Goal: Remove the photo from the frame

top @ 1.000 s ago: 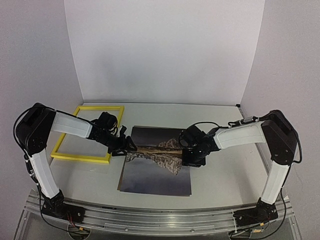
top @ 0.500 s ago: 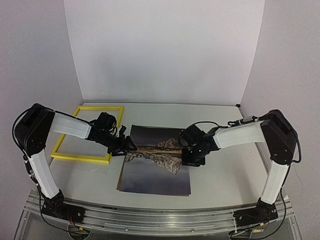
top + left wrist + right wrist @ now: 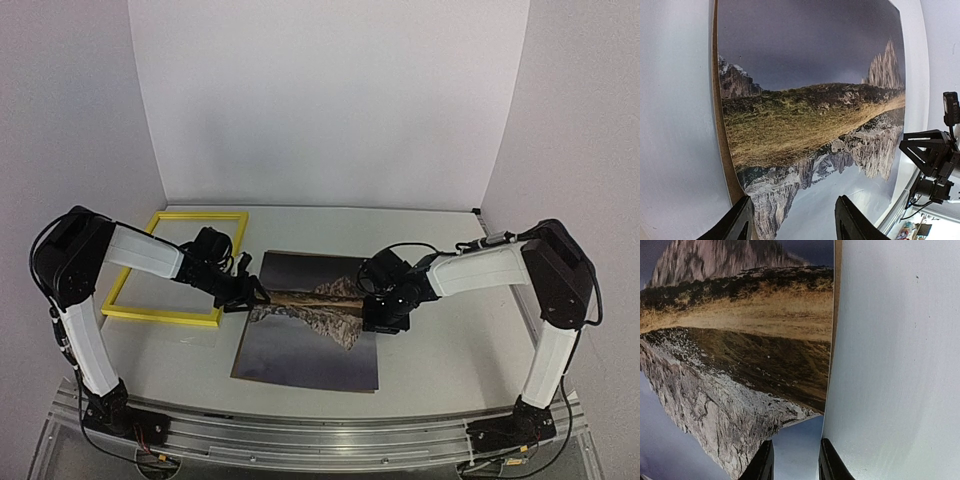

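Parted tool (image 3: 794,462) — at photo (image 3: 735,340) edge

No readable text, label, brand or number shows anywhere — not in any of the three views.

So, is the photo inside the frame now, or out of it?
Out. The photo lies flat on the table, right of the frame, and the frame holds nothing: bare table shows through it.

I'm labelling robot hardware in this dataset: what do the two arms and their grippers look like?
The left arm and right arm have white link shells, black joint housings and thin black cables looped near the wrists. The left gripper and right gripper are black, each with two dark tapered fingers. No markings show.
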Controlling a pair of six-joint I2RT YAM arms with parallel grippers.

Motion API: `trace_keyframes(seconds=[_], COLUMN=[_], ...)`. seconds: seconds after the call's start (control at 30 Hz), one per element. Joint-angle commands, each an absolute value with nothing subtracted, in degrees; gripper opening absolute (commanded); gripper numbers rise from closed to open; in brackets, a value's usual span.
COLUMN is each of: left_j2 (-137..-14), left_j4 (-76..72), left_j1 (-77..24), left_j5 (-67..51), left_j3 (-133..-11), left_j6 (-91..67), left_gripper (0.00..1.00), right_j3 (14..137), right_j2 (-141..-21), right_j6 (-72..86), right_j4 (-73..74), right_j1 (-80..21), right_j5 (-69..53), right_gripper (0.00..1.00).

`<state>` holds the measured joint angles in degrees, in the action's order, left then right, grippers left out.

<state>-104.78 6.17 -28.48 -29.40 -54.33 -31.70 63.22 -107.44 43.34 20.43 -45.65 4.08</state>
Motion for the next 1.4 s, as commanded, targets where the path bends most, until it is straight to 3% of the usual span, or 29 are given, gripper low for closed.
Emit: trace_keyframes(seconds=[0.0,0.63,1.37], left_j2=[-105.03,-105.93,-106.15], left_j4=[2.09,15.93,15.13], left_j1=[-29.53,-29.54,-29.59], left_j5=[-36.2,-24.13,-21.81], left_j3=[-53.29,-55.55,-54.79], left_j6=[-32.38,-32.27,-33.18], left_gripper=[0.55,0.35,0.36], right_j3=[63.63,62.99,62.97], right_j2=[-109.06,-108.14,-98.16], right_j6=[43.45,43.63,46.24], right_j4=[19.0,18.35,13.63], right_j1=[-46.29,-46.31,-46.3], right_j5=[0.44,-2.29,-6.53], right_gripper=[0.28,0.27,0.31])
